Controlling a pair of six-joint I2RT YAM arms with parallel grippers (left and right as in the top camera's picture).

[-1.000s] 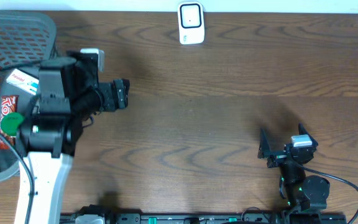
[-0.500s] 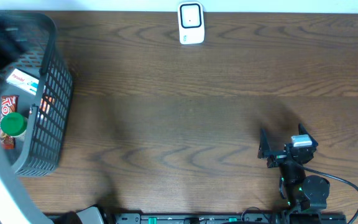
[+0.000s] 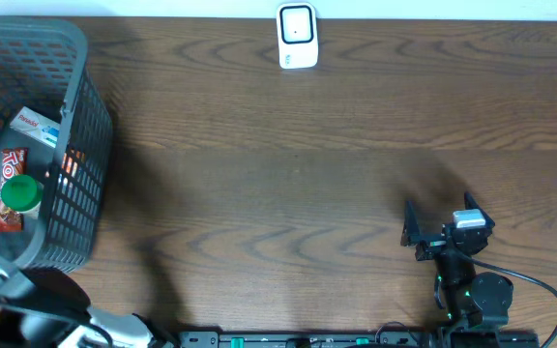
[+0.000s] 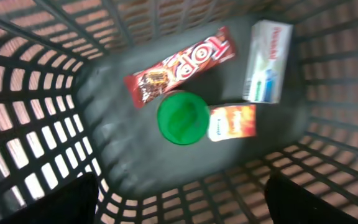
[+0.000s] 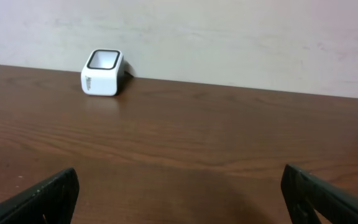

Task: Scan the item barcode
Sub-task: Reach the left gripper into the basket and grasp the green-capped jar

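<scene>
Items to scan: four things lie on the floor of the dark grey plastic mesh basket (image 3: 87, 145), at the left end of the brown wooden bench (image 3: 307, 174).
Snack bar: the long red-brown snack bar (image 4: 180, 63) lies flat. Its long side runs on a slant, from low left to high right in the left wrist view.
Pot: the small pot with a round green lid (image 4: 183, 117) stands upright just beside the snack bar. It looks like they touch.
Box: the small white and blue card box (image 4: 267, 60) lies flat near a small orange packet.
Left arm: the left end effector (image 4: 178, 199) hangs over the basket and looks down into it. Its fingers are spread wide and hold nothing.
Right arm: the right end effector (image 5: 179, 194) is also spread wide with nothing in it. It sits low at the right of the bench, well apart from the basket.
Scanner: the small white scanner with a dark window (image 3: 297, 37) stands at the far edge of the bench, in the middle, well apart from the basket.
Nearer arm: the left one, by a lot. The things lie right under it.
Next move, my guess: the left arm goes down into the basket and closes on one thing. The green lid sits most in the middle between the fingers. For the snack bar, the fingers need to turn to go across its thin side.
</scene>
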